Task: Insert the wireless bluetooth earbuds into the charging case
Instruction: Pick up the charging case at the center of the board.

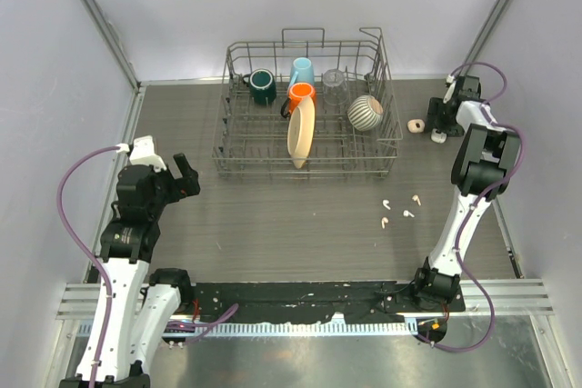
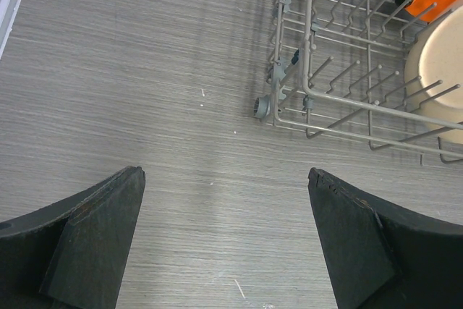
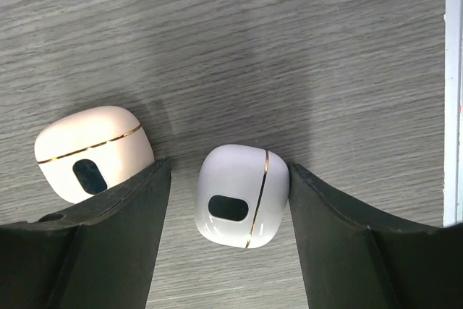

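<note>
Top external view shows the two white and two cream earbuds lying loose on the table, just past the front right corner of the dish rack, none of them in a case yet. Two charging cases sit off the rack's right side. In the right wrist view, the white case lies flat with its lid apparently closed, and a cream case lies just beside it. The right gripper brackets the white case with jaws partly open: one finger touches the case and the other stands a little apart, with the cream case outside it. The left gripper hangs with jaws wide and empty over bare table near the rack's front left corner.

The step in hand looks like securing the white case. The next move likely calls for closing squarely without nudging the cream case, then getting the lid open.
</note>
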Controlling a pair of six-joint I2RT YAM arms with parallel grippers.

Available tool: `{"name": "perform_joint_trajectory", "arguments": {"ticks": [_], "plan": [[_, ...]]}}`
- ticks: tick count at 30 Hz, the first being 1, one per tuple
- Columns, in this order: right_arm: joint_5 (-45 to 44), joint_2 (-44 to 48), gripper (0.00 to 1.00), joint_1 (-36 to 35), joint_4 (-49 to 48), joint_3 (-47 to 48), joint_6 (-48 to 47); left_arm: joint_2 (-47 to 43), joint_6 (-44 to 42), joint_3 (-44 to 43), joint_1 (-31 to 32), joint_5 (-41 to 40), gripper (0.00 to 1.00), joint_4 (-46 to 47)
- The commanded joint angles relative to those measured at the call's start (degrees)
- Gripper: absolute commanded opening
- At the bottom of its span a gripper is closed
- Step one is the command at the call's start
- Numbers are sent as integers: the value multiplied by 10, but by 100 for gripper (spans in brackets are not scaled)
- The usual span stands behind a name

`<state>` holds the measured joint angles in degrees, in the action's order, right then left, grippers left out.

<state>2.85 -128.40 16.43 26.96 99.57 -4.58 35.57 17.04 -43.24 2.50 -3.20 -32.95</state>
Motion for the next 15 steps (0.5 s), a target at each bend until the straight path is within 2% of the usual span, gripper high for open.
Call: {"name": "perform_joint_trajectory", "arguments": {"ticks": [1, 15], "plan": [[0, 14, 70, -3, 40, -17, 12, -6, -11, 1, 0, 11, 100, 21], [-26, 26, 66, -3, 45, -35, 62, -12, -11, 2, 0, 12, 100, 21]]}}
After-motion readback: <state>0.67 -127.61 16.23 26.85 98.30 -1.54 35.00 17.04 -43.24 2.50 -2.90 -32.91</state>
